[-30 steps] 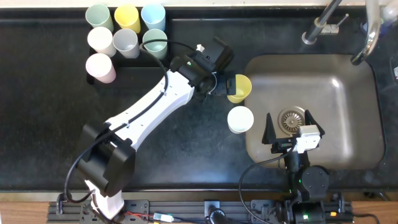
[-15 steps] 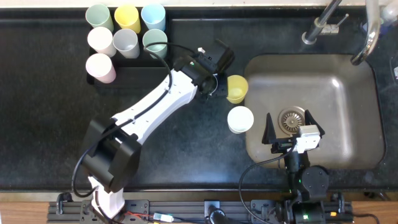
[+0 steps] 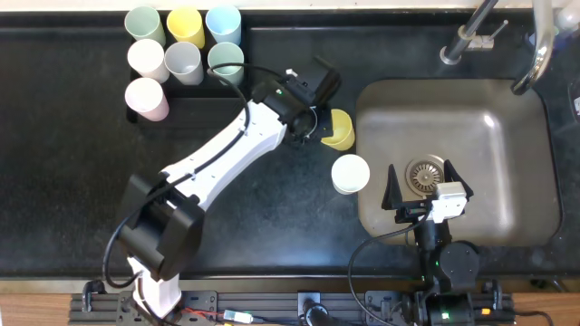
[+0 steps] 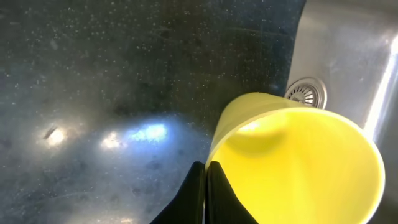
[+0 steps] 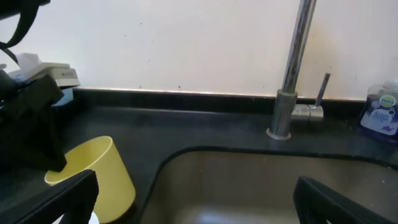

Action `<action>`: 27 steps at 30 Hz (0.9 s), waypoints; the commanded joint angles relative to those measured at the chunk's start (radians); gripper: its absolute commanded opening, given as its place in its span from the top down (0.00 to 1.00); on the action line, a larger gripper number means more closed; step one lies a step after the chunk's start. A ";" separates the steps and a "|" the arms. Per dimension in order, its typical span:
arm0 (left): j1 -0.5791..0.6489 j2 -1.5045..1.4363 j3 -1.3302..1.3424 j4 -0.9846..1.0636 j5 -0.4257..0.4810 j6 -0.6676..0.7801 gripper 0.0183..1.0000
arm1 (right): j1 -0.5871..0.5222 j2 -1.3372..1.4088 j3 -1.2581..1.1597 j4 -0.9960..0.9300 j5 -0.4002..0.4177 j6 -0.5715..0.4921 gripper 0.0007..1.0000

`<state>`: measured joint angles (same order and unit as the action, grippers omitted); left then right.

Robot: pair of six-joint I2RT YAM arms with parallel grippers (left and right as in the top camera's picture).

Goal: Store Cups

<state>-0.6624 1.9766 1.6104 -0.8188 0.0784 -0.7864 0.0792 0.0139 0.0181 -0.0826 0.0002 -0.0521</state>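
A yellow cup (image 3: 341, 130) hangs tilted at the sink's left rim, its mouth wide in the left wrist view (image 4: 292, 155) and its side seen from the right wrist (image 5: 93, 171). My left gripper (image 3: 319, 127) is shut on its rim, fingers pinched together (image 4: 205, 180). A white cup (image 3: 350, 173) stands just below it on the counter edge. Several stored cups (image 3: 181, 45) cluster at the back left. My right gripper (image 3: 422, 186) sits open over the sink near the drain, holding nothing (image 5: 199, 205).
The steel sink (image 3: 453, 86) fills the right side, with a faucet (image 3: 471, 32) (image 5: 292, 74) behind it and a soap bottle (image 5: 380, 115) at the far right. Black counter (image 3: 72, 181) stretches bare to the left.
The left gripper has closed on the yellow cup's rim, and the cup now tilts more. The right arm has stayed still.
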 commanded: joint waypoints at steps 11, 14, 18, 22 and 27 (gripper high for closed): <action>0.396 -0.389 -0.001 -0.253 -0.031 -0.103 0.98 | 0.001 -0.010 -0.013 0.005 -0.003 0.007 0.00; 0.483 -0.391 -0.022 -0.344 -0.093 -0.166 0.98 | 0.001 -0.010 -0.013 0.005 -0.003 0.007 0.00; 0.568 -0.389 -0.142 -0.286 -0.116 -0.241 0.98 | 0.001 -0.010 -0.013 0.005 -0.003 0.007 0.00; 0.584 -0.381 -0.215 -0.251 -0.173 -0.363 0.98 | 0.001 -0.010 -0.013 0.005 -0.003 0.007 0.00; 0.554 -0.353 -0.214 -0.241 -0.251 -0.461 0.98 | 0.001 -0.010 -0.013 0.005 -0.003 0.007 0.00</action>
<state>-0.0914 1.6199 1.3945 -1.0641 -0.0978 -1.1366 0.0792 0.0139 0.0181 -0.0826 0.0002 -0.0521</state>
